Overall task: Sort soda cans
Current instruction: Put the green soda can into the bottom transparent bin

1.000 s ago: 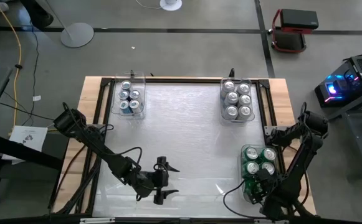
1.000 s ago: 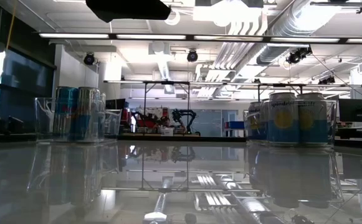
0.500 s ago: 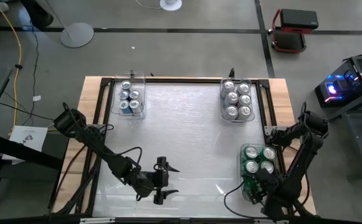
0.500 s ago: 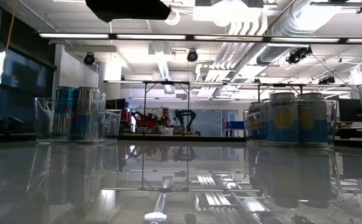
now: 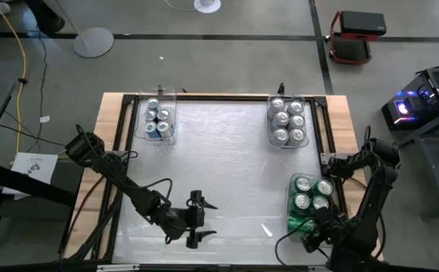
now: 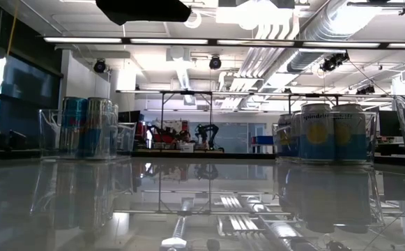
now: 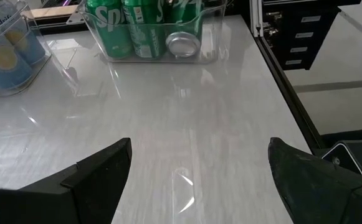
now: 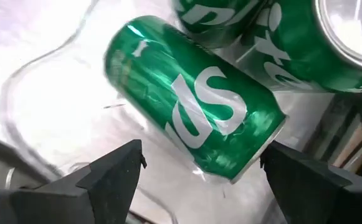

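The right gripper (image 8: 199, 180) has its jaws spread wide, holding nothing. They straddle a green can lying on its side (image 8: 193, 124) in the clear bin at the lower right of the high view (image 5: 292, 202). In the right wrist view the can lies tilted between the two dark fingers (image 8: 115, 171), apart from both. In the high view the right gripper (image 5: 315, 234) sits at the near end of this bin.

Contents of the lower right bin: four upright green cans (image 5: 313, 193) with silver tops, plus the one lying can at its near end.

The left gripper (image 5: 196, 218) hovers well above the bare desk (image 5: 219, 166) at the lower centre of the high view. Its jaws are wide apart and empty. The left wrist view faces the green-can bin (image 7: 212, 31) across the desk, where the lying can shows its silver end (image 7: 182, 45).

Upper right bin (image 5: 270, 121): six upright cans with pale blue sides (image 5: 289, 119), in two rows of three.

Upper left bin (image 5: 172, 113): about five upright blue cans (image 5: 157, 117); the exact count cannot be told.
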`<state>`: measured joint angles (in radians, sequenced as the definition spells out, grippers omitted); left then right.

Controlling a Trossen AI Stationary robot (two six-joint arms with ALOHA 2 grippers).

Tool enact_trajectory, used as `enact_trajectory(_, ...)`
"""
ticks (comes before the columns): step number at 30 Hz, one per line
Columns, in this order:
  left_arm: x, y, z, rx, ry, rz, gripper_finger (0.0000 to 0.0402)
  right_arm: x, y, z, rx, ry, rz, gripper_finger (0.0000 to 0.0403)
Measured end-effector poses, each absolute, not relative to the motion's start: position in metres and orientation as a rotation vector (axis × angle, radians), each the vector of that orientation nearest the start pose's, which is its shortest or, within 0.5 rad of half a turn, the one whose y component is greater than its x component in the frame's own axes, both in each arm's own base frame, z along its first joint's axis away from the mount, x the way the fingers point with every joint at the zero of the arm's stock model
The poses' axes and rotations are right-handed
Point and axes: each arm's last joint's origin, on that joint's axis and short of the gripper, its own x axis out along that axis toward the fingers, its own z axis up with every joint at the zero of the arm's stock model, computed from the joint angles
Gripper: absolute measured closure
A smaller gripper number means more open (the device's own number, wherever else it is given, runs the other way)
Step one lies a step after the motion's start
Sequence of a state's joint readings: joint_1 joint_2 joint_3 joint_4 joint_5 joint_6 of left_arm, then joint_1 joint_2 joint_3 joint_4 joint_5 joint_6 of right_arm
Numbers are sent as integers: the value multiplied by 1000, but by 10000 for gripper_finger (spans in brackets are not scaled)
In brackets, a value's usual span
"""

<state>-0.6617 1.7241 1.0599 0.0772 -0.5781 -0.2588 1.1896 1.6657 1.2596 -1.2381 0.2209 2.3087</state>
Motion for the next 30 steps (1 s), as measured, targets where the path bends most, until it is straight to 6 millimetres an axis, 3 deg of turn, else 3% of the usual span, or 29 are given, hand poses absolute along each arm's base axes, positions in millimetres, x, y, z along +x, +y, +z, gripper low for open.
enact_trajectory(12, 299, -213, 210, 87, 482, -19, 48, 124, 271, 257, 864, 948, -725, 87)
enact_trajectory(20, 299, -213, 210, 87, 481, -18, 48, 143, 262, 261, 854, 773, -704, 87)
enact_trajectory(30, 299, -213, 210, 87, 482, -18, 48, 175, 254, 263, 737, 820, -613, 87)
